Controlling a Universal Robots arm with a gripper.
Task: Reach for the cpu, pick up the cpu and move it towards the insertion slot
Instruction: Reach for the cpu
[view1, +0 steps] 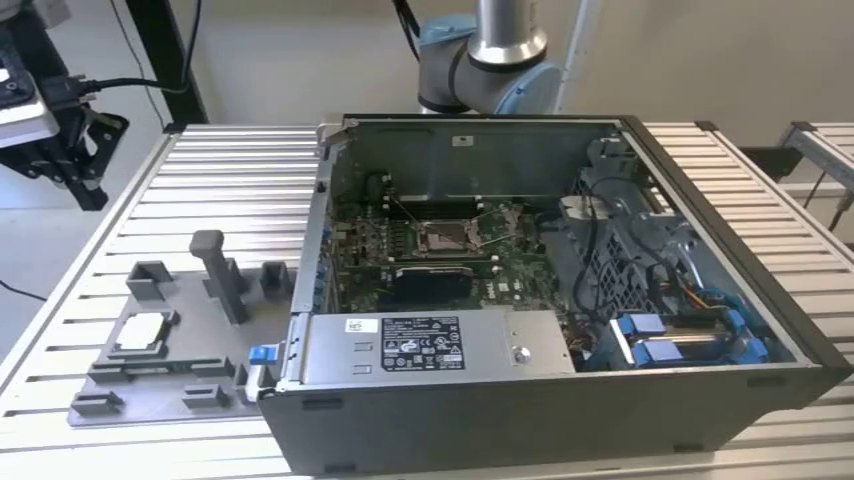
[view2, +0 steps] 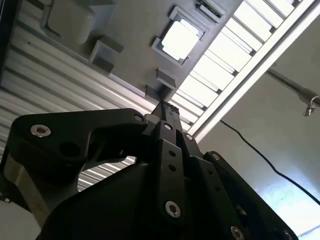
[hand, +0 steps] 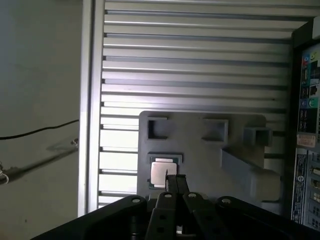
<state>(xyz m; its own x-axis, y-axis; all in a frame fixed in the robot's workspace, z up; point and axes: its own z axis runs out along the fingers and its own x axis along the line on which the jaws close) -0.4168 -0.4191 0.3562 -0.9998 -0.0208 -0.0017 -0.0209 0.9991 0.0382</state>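
The open dark metal computer case (view1: 534, 425) stands on the ribbed aluminium tabletop (view1: 227, 170). Beside the case, on the exterior view's left, lies the grey plastic fixture plate (view1: 200, 342), holding the small square silvery cpu (view1: 144, 332). Inside the case sits the square metal-framed insertion slot (view1: 443, 235).

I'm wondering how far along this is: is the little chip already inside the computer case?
No, the cpu lies in the grey fixture on the table, outside the computer case.
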